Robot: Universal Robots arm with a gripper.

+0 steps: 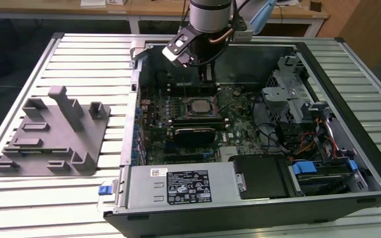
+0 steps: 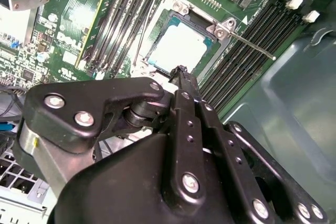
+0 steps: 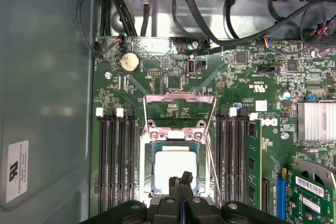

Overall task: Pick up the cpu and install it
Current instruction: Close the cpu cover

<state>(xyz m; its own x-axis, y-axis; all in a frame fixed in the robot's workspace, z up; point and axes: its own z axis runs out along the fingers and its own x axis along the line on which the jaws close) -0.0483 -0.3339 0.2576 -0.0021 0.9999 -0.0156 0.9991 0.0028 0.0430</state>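
Note:
The cpu (image 3: 176, 167), a silvery-white square chip, lies flat in the motherboard socket (image 3: 149, 153); it also shows as cpu (image 2: 178, 47) in the second wrist view and cpu (image 1: 200, 105) in the exterior view. The socket's metal load plate (image 3: 179, 103) stands flipped open beside it, and its thin lever (image 2: 249, 44) sticks out to one side. My gripper (image 3: 181, 180) hangs just above one edge of the chip, its two black fingers pressed together and shut on nothing. The gripper (image 2: 181, 72) tip also appears over the chip's edge. In the exterior view the gripper (image 1: 207, 78) reaches down into the case behind the socket.
The open computer case (image 1: 134, 74) lies on a slatted metal table (image 1: 78, 54). Memory slots (image 3: 113, 161) flank the socket on both sides. Cables (image 3: 173, 9), a drive cage (image 1: 289, 74) and a power supply (image 1: 184, 186) crowd the case. A grey fixture block (image 1: 51, 139) sits at the exterior view's left.

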